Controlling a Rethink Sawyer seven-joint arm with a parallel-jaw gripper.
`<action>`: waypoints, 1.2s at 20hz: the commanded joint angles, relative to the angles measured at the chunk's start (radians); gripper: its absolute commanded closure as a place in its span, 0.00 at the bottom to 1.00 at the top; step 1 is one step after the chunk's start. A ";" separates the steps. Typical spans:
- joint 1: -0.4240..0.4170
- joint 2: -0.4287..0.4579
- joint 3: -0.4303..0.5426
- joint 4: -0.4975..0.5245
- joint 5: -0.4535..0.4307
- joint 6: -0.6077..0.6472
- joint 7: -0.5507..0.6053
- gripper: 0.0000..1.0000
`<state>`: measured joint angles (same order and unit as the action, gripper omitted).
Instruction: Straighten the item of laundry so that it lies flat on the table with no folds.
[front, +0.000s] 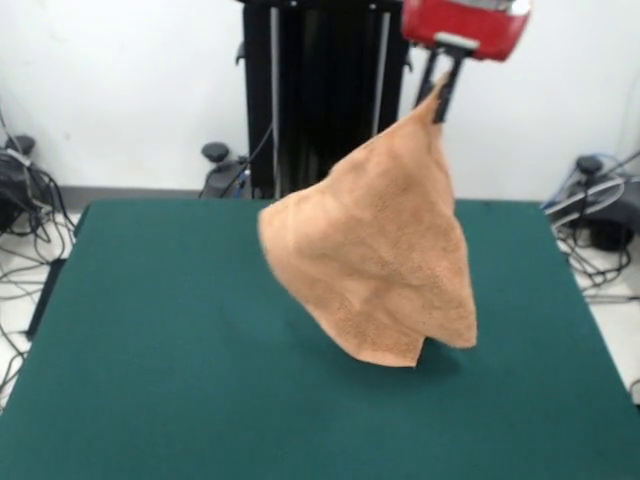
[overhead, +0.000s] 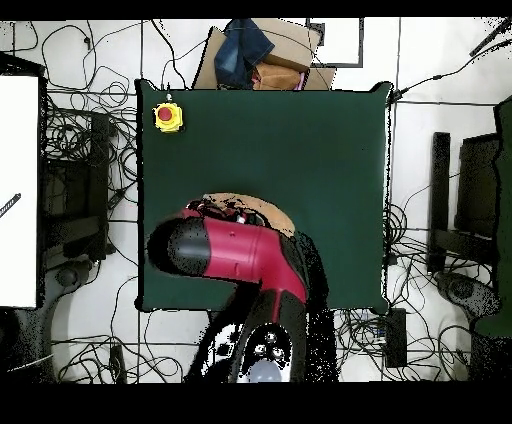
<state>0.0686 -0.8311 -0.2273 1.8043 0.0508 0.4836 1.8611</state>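
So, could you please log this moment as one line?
hand: shut on towel | towel: lifted by one corner, hanging | table: towel's lower edge near it

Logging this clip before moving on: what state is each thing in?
towel: lifted by one corner, hanging in a draped cone, lowest edge close above the table or just touching it
end effector: raised, shut on the towel's top corner
table: green top, towel not spread on it
yellow box with red button: sitting at a table corner

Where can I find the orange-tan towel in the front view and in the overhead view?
Front view: the towel hangs in the picture's middle, pinched at its top by the end effector.
Overhead view: only a tan strip shows at the centre, above the red arm.
Shared landmark: the green table.
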 joint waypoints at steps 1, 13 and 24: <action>-0.042 0.037 0.112 0.139 0.010 -0.059 0.116 1.00; 0.032 0.061 0.071 0.140 0.022 -0.051 0.191 1.00; 0.032 0.109 0.082 0.213 0.047 -0.178 0.231 1.00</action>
<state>0.0843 -0.7627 -0.2225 1.9125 0.0496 0.3676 1.8611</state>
